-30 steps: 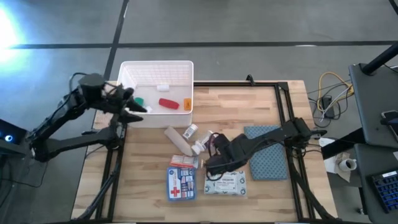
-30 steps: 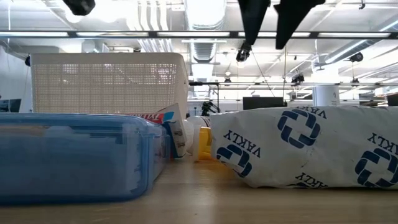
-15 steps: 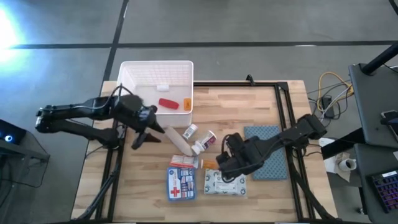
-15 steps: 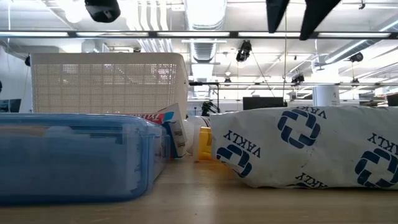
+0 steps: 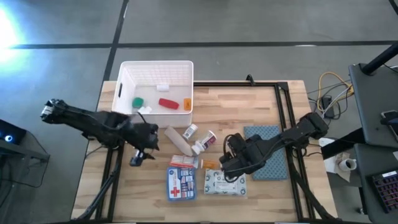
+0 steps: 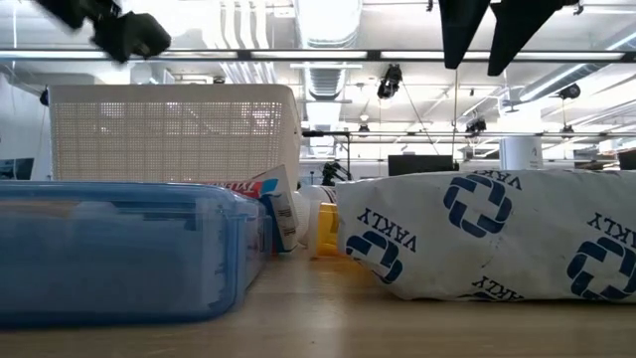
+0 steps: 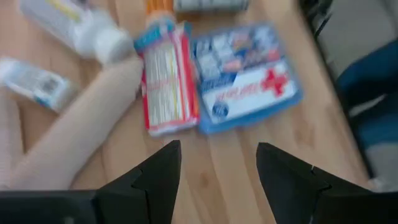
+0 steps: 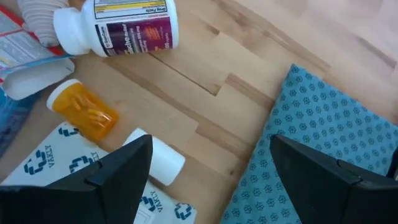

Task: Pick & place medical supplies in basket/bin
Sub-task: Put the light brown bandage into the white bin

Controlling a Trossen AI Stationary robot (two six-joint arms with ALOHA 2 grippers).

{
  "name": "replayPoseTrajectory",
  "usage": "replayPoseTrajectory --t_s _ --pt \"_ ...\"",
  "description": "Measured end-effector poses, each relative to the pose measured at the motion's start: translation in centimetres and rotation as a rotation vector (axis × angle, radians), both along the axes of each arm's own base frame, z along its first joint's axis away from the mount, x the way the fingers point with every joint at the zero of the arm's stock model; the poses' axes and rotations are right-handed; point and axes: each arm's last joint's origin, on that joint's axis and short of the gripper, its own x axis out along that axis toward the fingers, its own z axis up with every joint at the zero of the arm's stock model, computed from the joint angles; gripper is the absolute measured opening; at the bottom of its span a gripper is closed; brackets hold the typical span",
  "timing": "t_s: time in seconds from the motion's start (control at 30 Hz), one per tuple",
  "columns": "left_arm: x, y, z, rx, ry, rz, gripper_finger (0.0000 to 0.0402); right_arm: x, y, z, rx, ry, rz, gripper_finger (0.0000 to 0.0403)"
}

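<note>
The white bin point(image 5: 155, 87) sits at the surface's far left corner with a few supplies already inside. The left gripper point(image 5: 142, 151), jaws parted and empty, hovers just left of the tan roll point(image 5: 177, 141), whose long axis runs diagonally. The right gripper point(image 5: 219, 167), also spread and empty, hangs over what looks like a white bottle point(image 8: 84, 111) beside the wipes pack point(image 5: 225, 183).

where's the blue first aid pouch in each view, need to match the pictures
High view: the first-aid pouch lies near the table's front edge, left of the wipes pack.
Low view: it fills the left foreground, wipes pack to its right.
Left wrist view: upper right, beyond the open fingers.
Right wrist view: not clearly in it; the wipes pack shows.
Shared landmark: the wipes pack.
</note>
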Motion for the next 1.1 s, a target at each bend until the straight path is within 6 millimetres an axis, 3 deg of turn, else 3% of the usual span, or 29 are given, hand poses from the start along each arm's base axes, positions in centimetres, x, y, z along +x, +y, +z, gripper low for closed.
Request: replayPoseTrajectory --t_s 0.13,0.4,0.77,1.1 --pt "1.6 -0.7 -1.7 -0.005 -0.017 -0.036 0.019 0.0 0.0 -0.1 -0.006 0.014 0.027 0.0315" --pt "3.5 -0.9 -1.9 0.122 -0.124 -0.122 0.019 -0.1 0.0 -0.1 -0.008 0.026 0.052 0.0315" --pt "9.8 -2.3 -7.3 0.271 0.115 -0.178 0.0192 -0.3 0.8 -0.1 0.023 0.048 0.117 0.0315" --pt "13.3 -2.4 -7.7 0.58 0.187 -0.237 0.0259 -1.0 2.2 -0.1 0.025 0.022 0.122 0.0315"
